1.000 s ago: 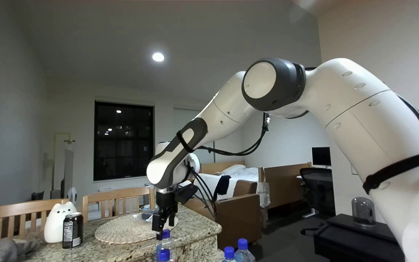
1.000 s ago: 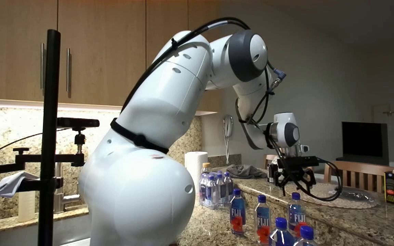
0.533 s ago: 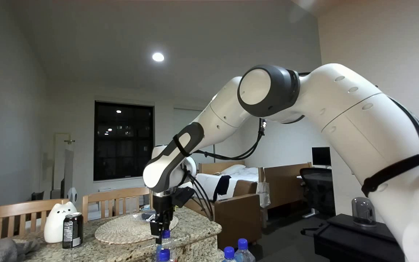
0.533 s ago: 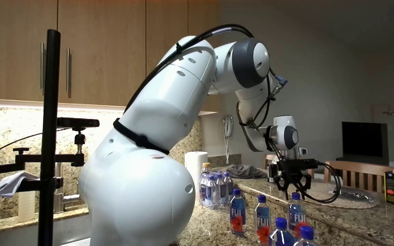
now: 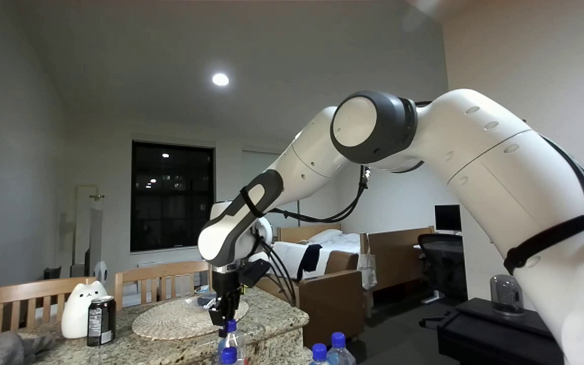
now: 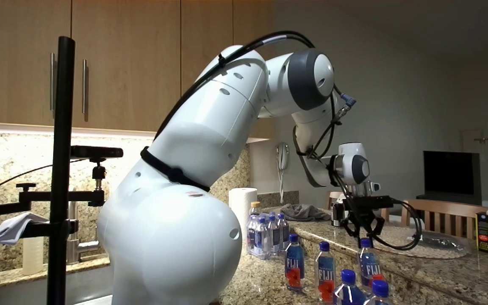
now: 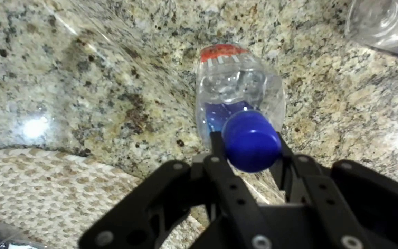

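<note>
My gripper [image 7: 250, 141] is closed around the blue cap [image 7: 252, 148] of a clear water bottle [image 7: 233, 81], one black finger pressed to each side. The bottle [image 6: 369, 264] leans slightly in an exterior view, its base off to the right of its cap. It stands beside the step of the raised granite counter [image 6: 451, 275]. Seen from another side, the gripper [image 5: 224, 328] points down at the bottle top [image 5: 231, 327], and its far finger is partly hidden. Cables hang in front of the fingers in an exterior view.
More capped bottles stand close by: a bottle [image 6: 295, 262], a second bottle [image 6: 325, 271] and nearer ones [image 6: 348, 279]. On the raised counter are a round woven mat [image 5: 180, 319], a dark can [image 5: 101, 322], a white cat figure [image 5: 80, 317] and a drink carton [image 6: 486, 233].
The arm has come down a little and my gripper's fingers have drawn together onto the blue cap. The bottle, upright before, now tilts slightly.
</note>
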